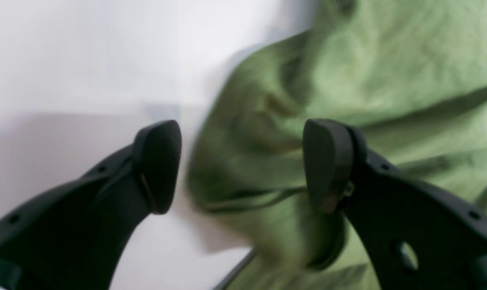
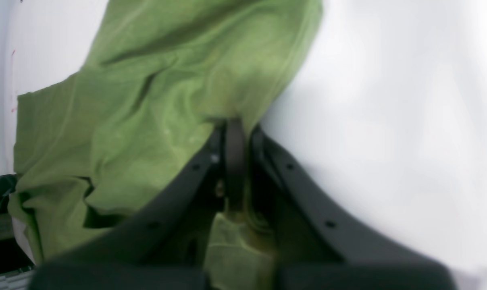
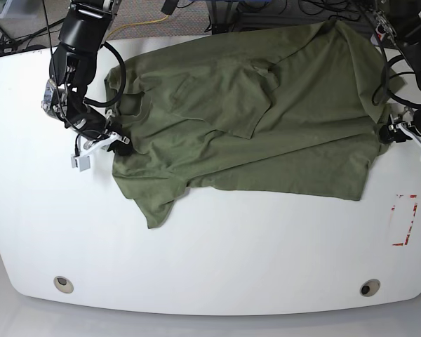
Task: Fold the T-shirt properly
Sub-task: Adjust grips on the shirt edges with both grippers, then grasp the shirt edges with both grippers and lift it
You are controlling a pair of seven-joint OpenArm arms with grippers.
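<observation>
T-shirt: the plain olive-green, short-sleeved T-shirt of soft, wrinkly fabric lies across the upper half of the base view, one flap folded over its middle, a sleeve tapering toward the lower left.
Fabric: matte and creased; shallow ridges and dark fold shadows run through it in both wrist views, which are blurred.
Table: the smooth white table with rounded corners carries the shirt; two small round metal-rimmed holes sit near its lower edge, and a red dashed rectangle mark lies at the right.
Right end effector: the black, hard plastic right end effector is clamped on the shirt's edge, its curved fingers meeting with green cloth bunched between them; in the base view it sits at the left of the frame, at the shirt's edge.
Left end effector: the black left end effector stands with its jaws wide apart, rounded matte pads facing each other, a rumpled edge of the shirt seen between them; whether the pads touch the cloth cannot be told. In the base view it is at the right edge of the frame, just beside the shirt's hem.
Cables: dark cables lie behind the table along the top of the base view.
</observation>
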